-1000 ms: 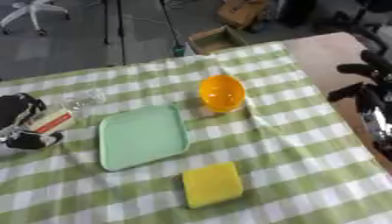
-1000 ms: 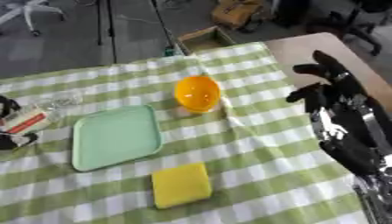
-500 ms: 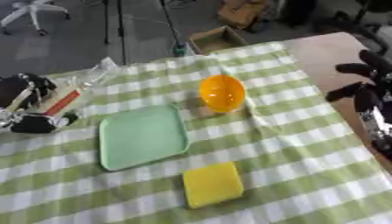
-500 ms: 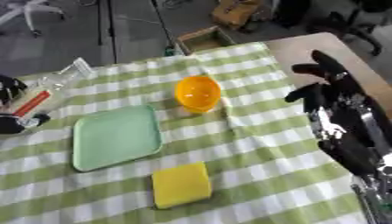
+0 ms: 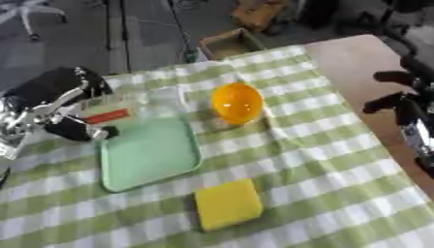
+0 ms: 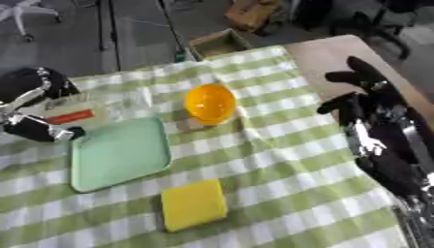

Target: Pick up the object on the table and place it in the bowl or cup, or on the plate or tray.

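Observation:
My left hand point(image 5: 53, 102) comes in from the left, its fingers and thumb curled on a clear bottle with a red label point(image 5: 112, 115). The bottle hangs at the far left corner of the pale green tray point(image 5: 151, 156), partly over its rim. An orange bowl point(image 5: 237, 102) stands just right of the tray's far end. A yellow sponge-like block point(image 5: 227, 203) lies in front of the tray. My right hand point(image 6: 373, 127) waits at the table's right side with its fingers straight and nothing in it.
A green-and-white checked cloth point(image 5: 322, 164) covers most of the table; bare brown tabletop point(image 5: 356, 58) shows at the far right. A small open cardboard box point(image 5: 224, 43) stands past the far edge, with chair and stand legs on the floor beyond.
My left hand lifted the clear bottle off the cloth and carried it right to the tray's far left corner. The right hand stayed where it was.

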